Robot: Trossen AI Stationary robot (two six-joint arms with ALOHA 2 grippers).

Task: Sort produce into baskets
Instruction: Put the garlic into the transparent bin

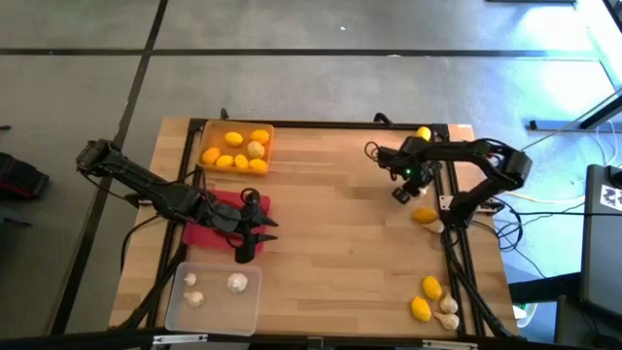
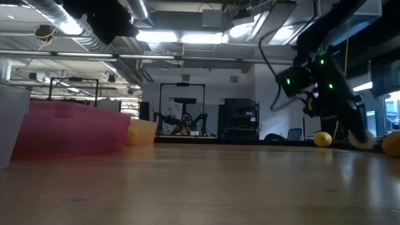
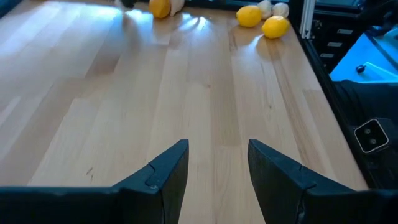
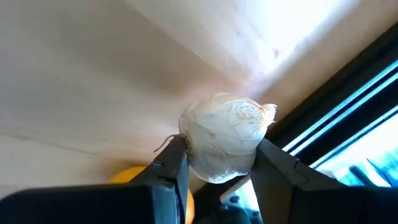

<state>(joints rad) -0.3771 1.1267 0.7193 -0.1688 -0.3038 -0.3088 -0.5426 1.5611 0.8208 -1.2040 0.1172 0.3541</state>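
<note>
Three shallow plastic baskets sit on the left half of the pale wooden table (image 1: 330,224): a translucent orange basket (image 1: 209,139) at the far edge holding yellow lemon-like fruits and one pale item, a red-pink basket (image 1: 199,231) mid-left, and a clear whitish basket (image 1: 175,309) nearest, with three small white garlic bulbs inside. The left gripper (image 1: 251,233) lies over the red-pink basket's inner edge, fingers spread, nothing between them. The right gripper (image 4: 214,163) is raised at the far right, pinching a white papery garlic bulb (image 4: 224,137) across its body. That bulb likely belongs in the clear basket, which lies diagonally across the table, toward the near left corner; the left arm is far nearer it. Loose lemons (image 1: 424,216) and garlic (image 1: 448,305) lie unsorted along the right edge.
</note>
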